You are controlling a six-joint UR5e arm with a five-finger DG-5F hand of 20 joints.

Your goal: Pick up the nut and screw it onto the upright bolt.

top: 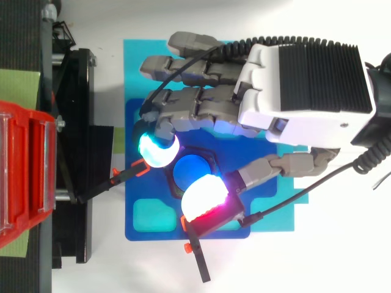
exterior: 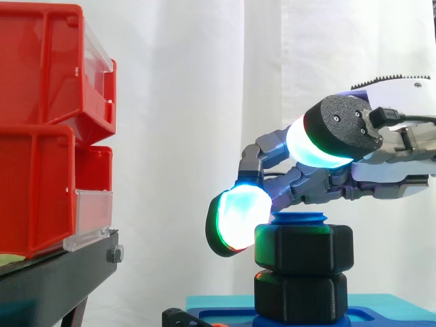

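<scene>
The hand (top: 293, 104) reaches in level from the right, palm turned down over the blue base (top: 153, 232). Its fingers (top: 157, 149) curl down and are clamped on the nut (exterior: 303, 248): one cyan-glowing pad presses the nut's far side and the thumb (top: 204, 198), glowing white and magenta, presses the near side. The nut sits on the upright bolt (top: 190, 172), whose blue top shows just above it. It rests on a second nut (exterior: 300, 296) lower on the bolt. The red bins (exterior: 41, 136) on the stand (exterior: 61, 272) are well to the left.
</scene>
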